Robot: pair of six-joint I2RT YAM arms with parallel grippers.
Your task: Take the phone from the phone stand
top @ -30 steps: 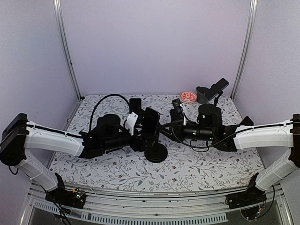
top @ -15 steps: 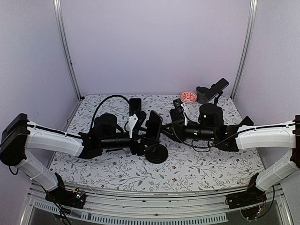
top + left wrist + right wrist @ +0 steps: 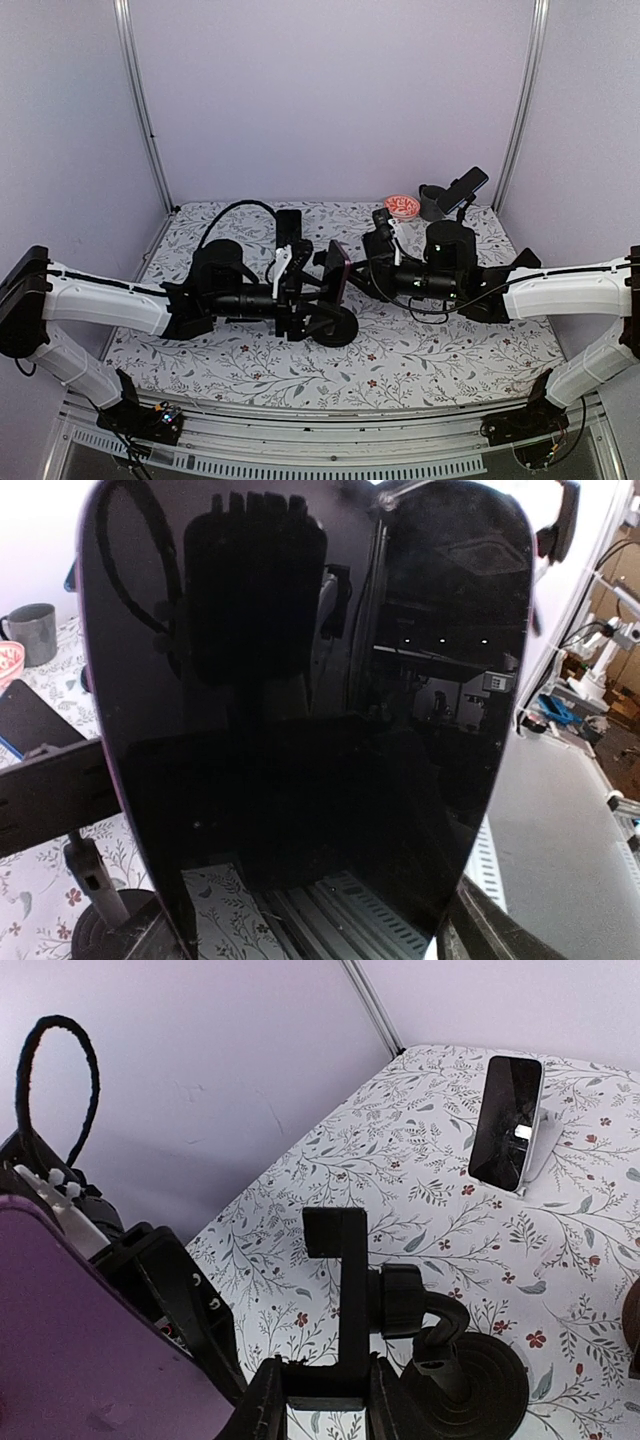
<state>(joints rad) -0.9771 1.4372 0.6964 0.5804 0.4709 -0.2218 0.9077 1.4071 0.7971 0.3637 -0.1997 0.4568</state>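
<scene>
Carry well clear over the table (image 3: 450,350) the phone (image 3: 337,275), just beside the empty cradle and clamped across its edges in the left gripper (image 3: 320,282). Pin down the stand (image 3: 345,1310) with the right gripper (image 3: 325,1400), pinched narrowly on the cradle's bottom bar.

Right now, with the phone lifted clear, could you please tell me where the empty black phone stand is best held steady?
Take the phone stand by the foot of its upright cradle bar, coming in level from the right, where the right claw sits now. That bar has flat, parallel sides to clamp; the rounded neck and low disc base would probably slip.
</scene>
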